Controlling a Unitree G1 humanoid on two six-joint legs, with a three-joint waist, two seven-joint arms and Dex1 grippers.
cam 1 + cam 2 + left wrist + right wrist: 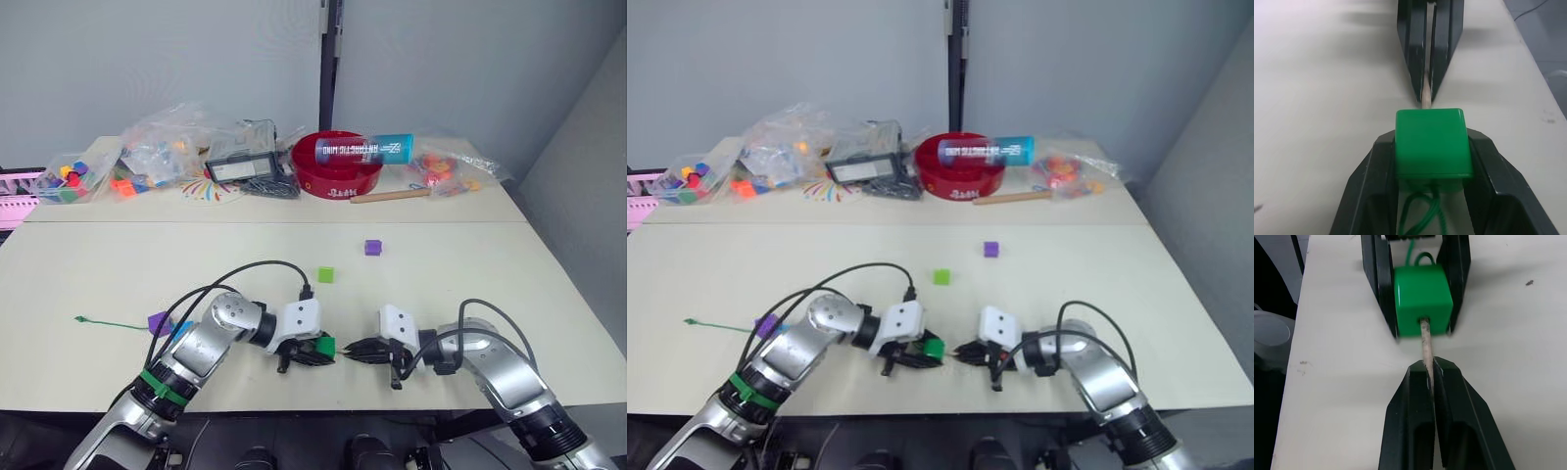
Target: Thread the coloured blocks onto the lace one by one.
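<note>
Two claws meeting tip to tip at the counter's (88,284) near edge: left claw (1432,161) clenched on the darker green block (1432,144), right claw (1431,374) pinching the lace's pale tip (1425,340) poking from that block's hole. Green lace (113,324) trailing left past a purple block (158,322); light green block (325,275) and second purple block (372,248) loose farther back.

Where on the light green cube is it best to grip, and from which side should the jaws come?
Grip the light green cube across two opposite flat faces, coming from above. It lies alone on the table, apart from the purple cube, so the jaws probably have room on both sides.
</note>
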